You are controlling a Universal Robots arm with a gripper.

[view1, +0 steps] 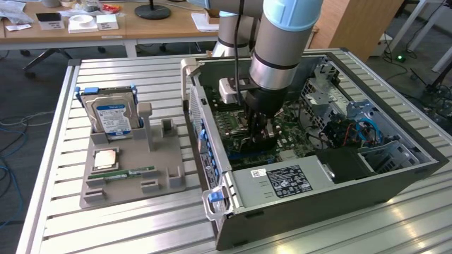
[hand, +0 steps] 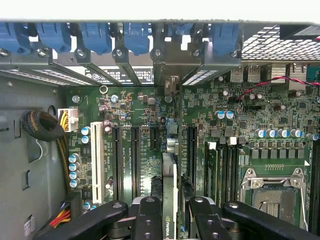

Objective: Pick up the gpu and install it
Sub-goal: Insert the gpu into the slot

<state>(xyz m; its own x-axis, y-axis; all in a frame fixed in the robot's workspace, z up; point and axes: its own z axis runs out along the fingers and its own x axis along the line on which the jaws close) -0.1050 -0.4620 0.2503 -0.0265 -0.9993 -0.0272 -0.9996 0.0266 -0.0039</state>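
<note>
The gpu (hand: 169, 200) was already picked up, pinched edge-on in the gripper (hand: 170, 215) inside the open computer case (view1: 395, 177). It hung over the motherboard (hand: 150, 107) slots, seemingly not yet seated.

We see a table (view1: 113, 222) of ribbed aluminium slats. Directly on it, toward the exterior view's left, sits a grey holder tray (view1: 130, 177). Beside that, toward the exterior view's right, an open computer case (view1: 318, 206) lies on its side, also resting on the slats.
</note>
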